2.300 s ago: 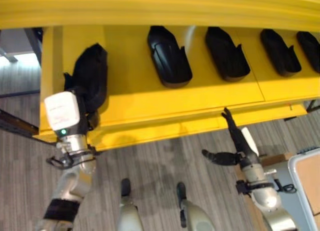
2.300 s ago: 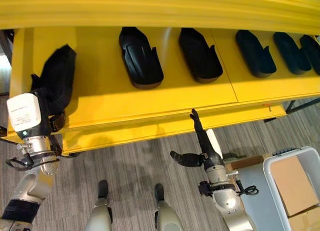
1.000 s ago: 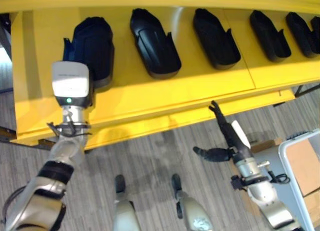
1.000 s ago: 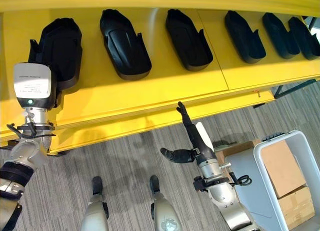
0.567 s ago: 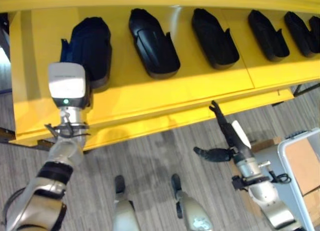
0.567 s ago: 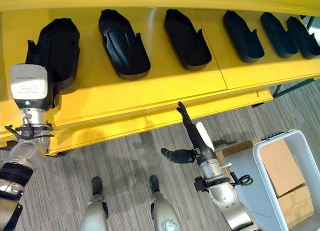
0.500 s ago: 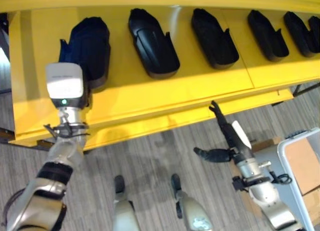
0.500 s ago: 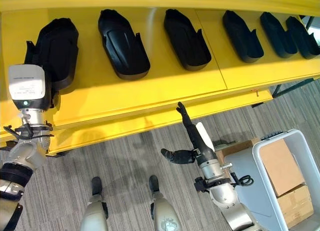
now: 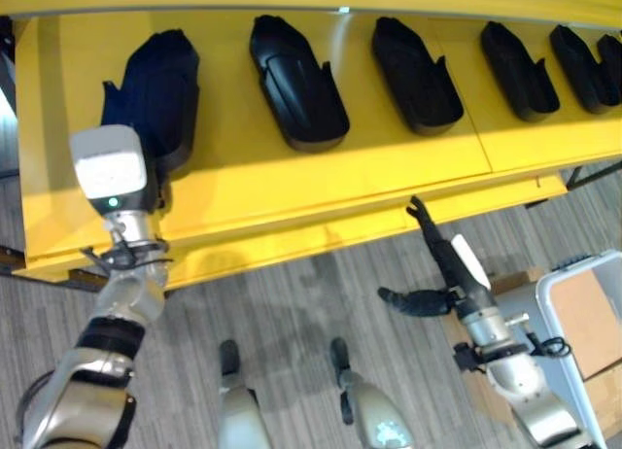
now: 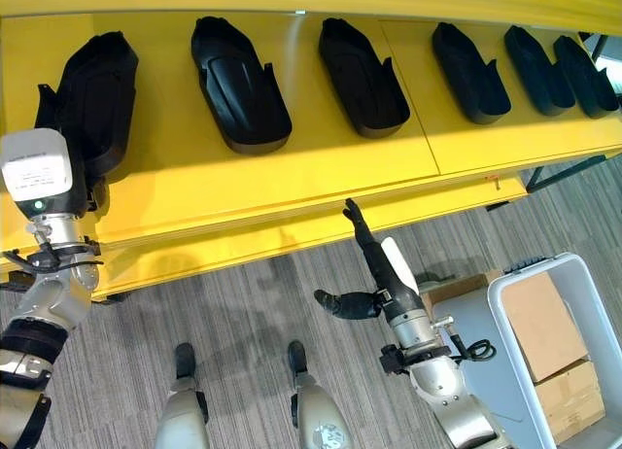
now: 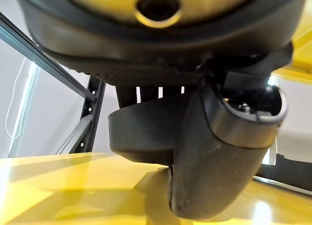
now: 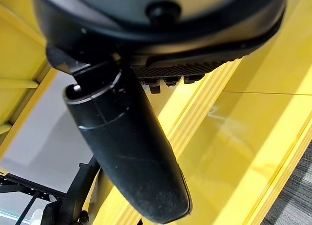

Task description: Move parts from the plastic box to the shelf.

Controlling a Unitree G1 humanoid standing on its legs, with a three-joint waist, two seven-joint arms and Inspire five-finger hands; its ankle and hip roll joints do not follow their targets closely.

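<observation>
Left eye view: the left robot hand (image 9: 136, 191) sits at the near end of the black part (image 9: 154, 94) it holds just above the yellow shelf (image 9: 321, 182), the part's long axis running away from it. Its fingers are hidden. The right robot hand (image 10: 374, 264) hangs open, holding nothing, short of the shelf edge. No legible writing.

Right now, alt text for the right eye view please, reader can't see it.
A long yellow shelf carries a row of black moulded parts. The robot's left hand is at the leftmost part, which it holds just above the shelf. The right hand hangs open below the shelf's front edge, holding nothing, beside a pale plastic box with cardboard inside.
</observation>
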